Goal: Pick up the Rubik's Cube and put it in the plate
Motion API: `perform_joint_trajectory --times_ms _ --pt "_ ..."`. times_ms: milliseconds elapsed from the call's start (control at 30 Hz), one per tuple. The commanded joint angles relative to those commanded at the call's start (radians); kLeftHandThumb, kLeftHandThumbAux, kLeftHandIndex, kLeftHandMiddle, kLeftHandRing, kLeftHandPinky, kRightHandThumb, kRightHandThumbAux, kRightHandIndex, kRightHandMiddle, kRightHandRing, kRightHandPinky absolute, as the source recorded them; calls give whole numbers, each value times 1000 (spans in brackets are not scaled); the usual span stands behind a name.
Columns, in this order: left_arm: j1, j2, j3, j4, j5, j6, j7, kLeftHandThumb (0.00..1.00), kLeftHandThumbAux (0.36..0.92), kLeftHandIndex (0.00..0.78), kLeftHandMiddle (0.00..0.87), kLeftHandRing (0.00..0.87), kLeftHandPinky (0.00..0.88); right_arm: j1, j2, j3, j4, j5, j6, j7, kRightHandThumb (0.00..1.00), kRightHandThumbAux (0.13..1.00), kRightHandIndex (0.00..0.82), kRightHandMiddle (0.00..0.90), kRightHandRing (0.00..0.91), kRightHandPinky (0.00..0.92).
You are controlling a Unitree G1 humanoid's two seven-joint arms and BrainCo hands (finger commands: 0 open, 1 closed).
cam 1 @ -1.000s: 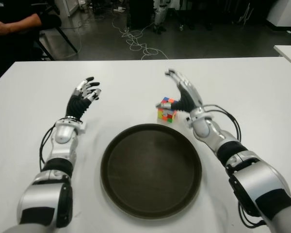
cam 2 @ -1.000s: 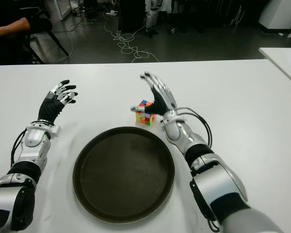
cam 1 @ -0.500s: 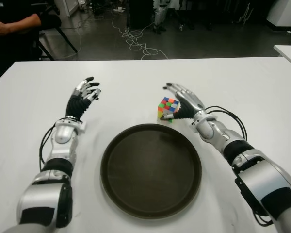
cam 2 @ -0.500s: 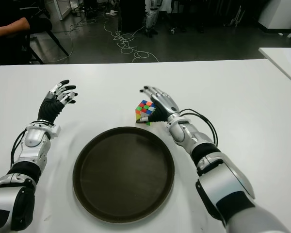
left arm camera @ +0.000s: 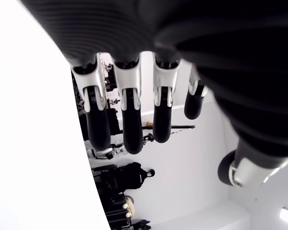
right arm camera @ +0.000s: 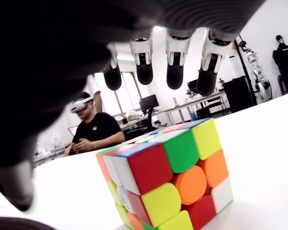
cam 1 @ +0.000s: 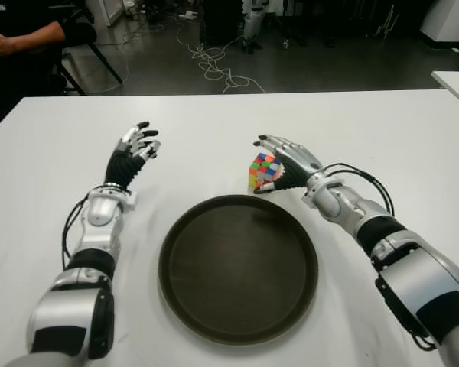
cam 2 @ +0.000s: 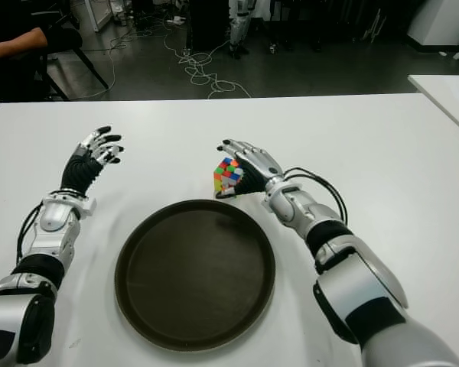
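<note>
The step in hand is the grasp. The cube [cam 1: 262, 171] sits tilted on the white table [cam 1: 214, 130], just beyond the rim of the plate [cam 1: 238, 267] at about 12 o'clock. The right hand [cam 1: 284, 164] arches over it from 3 o'clock, fingers [right arm camera: 175, 67] curled above its top and far side, thumb low by the near edge. The right wrist view shows daylight between fingertips and cube, so the hand is half closed and, by that view, has no firm hold yet. The left hand [cam 1: 131, 154] shows at 9 o'clock of the cube, well apart, fingers loosely spread and holding nothing. Next the right hand probably needs to close fully, lift, and carry the cube toward 6 o'clock over the plate.
</note>
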Motion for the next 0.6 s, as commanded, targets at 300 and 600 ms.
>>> perform_joint_trajectory --times_ms 300,600 --pt "0 -5 6 -4 -12 2 -10 44 540 157 245 270 314 -2 -3 13 -3 0 9 5 0 604 35 59 116 160" --pt "2 -6 5 -8 -14 3 -9 46 524 160 256 277 325 -2 -4 24 -8 -5 12 4 0 594 50 66 130 193"
